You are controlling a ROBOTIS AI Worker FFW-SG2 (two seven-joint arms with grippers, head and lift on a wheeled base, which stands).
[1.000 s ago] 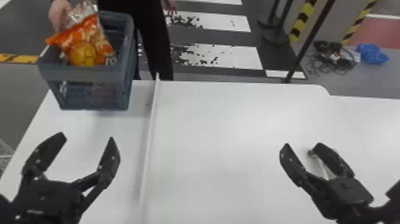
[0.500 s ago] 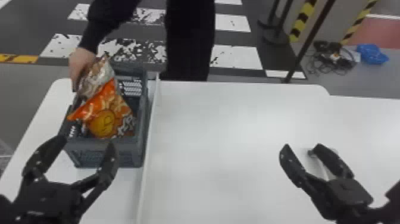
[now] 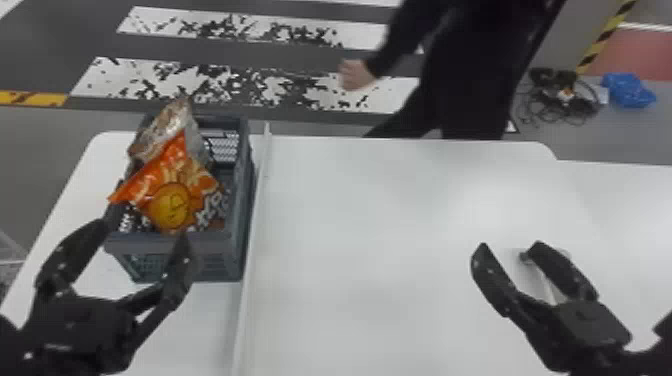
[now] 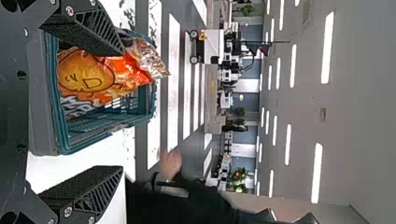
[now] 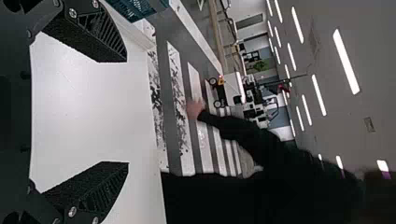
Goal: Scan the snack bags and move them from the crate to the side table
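In the head view my left gripper (image 3: 142, 227) is open in front of the grey-blue crate (image 3: 172, 245), its fingertips near the crate's front wall. An orange snack bag (image 3: 172, 192) with a yellow face leans inside the crate, and a silvery-brown bag (image 3: 165, 130) stands behind it. My right gripper (image 3: 510, 245) is open over the white table on the right, holding nothing. From the left wrist, my left gripper (image 4: 123, 109) has the crate (image 4: 39, 98) and orange bag (image 4: 88, 74) beyond its fingers. In the right wrist view, my right gripper (image 5: 127, 112) frames bare white tabletop.
A thin white divider (image 3: 255, 215) runs along the table just right of the crate. Between the divider and my right gripper lies white tabletop (image 3: 375, 240). A small grey item (image 3: 525, 257) with a pale handle lies behind my right gripper's fingers.
The person's hand brought the crate nearer onto the table, then let go of it; the person has moved off to the right. Both my arms have kept still.
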